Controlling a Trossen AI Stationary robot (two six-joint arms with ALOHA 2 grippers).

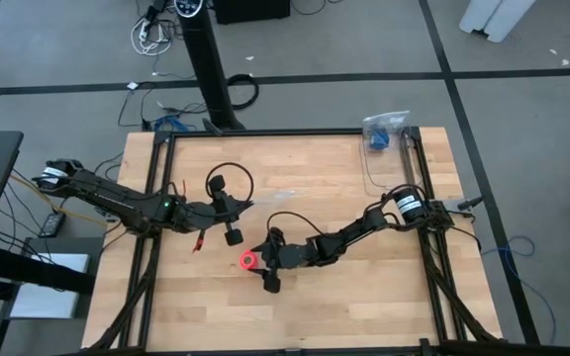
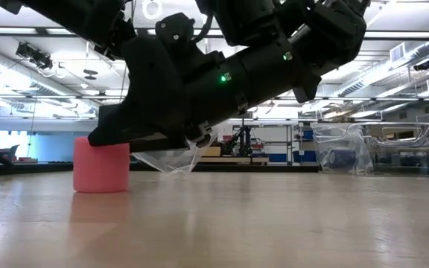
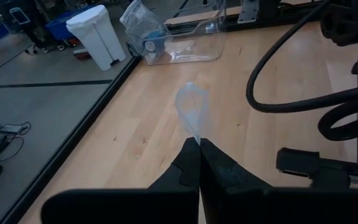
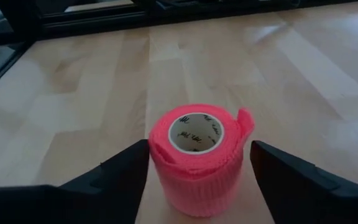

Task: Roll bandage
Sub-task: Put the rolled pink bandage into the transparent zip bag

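Note:
The bandage [image 4: 196,158] is a bright pink roll standing on end on the wooden table, its white core facing up. It also shows in the high view [image 1: 248,261] and the low view [image 2: 100,165]. My right gripper [image 4: 199,152] is open, one finger on either side of the roll. One finger [image 4: 129,165] is right beside the roll's wall, and I cannot tell whether it touches. My left gripper [image 3: 196,146] is shut on a clear plastic bag [image 3: 192,109], to the left of and farther back than the roll [image 1: 248,204]. My left gripper pinches the thin clear plastic bag by one crumpled end [image 3: 195,134] between its two fingertips. The fingers slant slightly downward, pointing toward the table's right. The bag sticks out past the fingertips, wrinkled and slack.
A clear plastic container [image 1: 384,133] holding something blue stands at the table's far right corner, also in the left wrist view [image 3: 179,37] and the low view [image 2: 371,149]. Black cable loops [image 1: 231,178] arch over the left wrist. Bare wood lies on the near side.

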